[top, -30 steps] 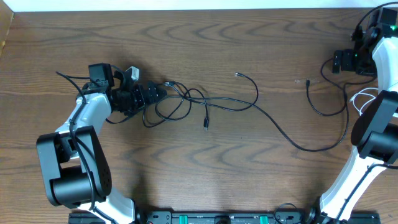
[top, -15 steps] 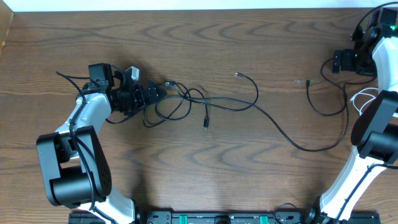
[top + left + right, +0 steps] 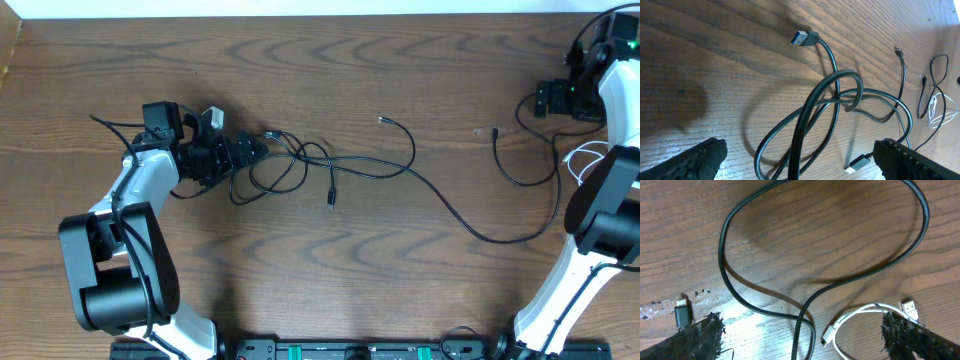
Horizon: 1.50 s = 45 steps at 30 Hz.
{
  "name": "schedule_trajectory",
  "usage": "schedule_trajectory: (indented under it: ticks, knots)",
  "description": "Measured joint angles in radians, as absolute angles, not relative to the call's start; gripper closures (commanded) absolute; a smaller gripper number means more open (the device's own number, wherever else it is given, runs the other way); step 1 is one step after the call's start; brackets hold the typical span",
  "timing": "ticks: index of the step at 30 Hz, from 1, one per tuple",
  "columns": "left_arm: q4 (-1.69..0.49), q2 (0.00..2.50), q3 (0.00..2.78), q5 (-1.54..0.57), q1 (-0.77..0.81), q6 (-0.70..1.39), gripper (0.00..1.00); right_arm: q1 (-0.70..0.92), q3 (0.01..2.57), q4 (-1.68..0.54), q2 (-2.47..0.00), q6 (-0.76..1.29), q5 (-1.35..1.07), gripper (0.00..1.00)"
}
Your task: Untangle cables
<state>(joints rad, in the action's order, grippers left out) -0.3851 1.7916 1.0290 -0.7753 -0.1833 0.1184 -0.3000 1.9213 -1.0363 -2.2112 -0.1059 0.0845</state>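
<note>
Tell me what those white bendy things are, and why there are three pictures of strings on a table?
Those white bendy things are two robot arms, a left arm and a right arm, standing at a wooden table. Each ends in a gripper, which is like two fingers for pinching. The big picture is taken from above the table. The other two come from little cameras on the arms' wrists, so they look close up. The strings are cables. A knot of black cables lies right at the left gripper, and one long black cable runs off towards the right. Near the right gripper lie a black cable loop and a white cable. Both grippers are open, and neither is holding anything.
</note>
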Motion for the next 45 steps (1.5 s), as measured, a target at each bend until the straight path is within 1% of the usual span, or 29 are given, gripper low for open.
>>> schedule_trajectory:
  ticks: [37,42,45]
  knots:
    - [-0.385,1.792,1.029,-0.775,-0.183,0.119,0.02,-0.300,1.921,-1.037,-2.211,-0.106,0.084,0.01]
    - [-0.385,1.792,1.029,-0.775,-0.183,0.119,0.02,-0.300,1.921,-0.963,-2.211,-0.106,0.084,0.01]
    - [-0.385,1.792,1.029,-0.775,-0.183,0.119,0.02,-0.300,1.921,-0.957,-2.211,-0.106,0.084,0.01]
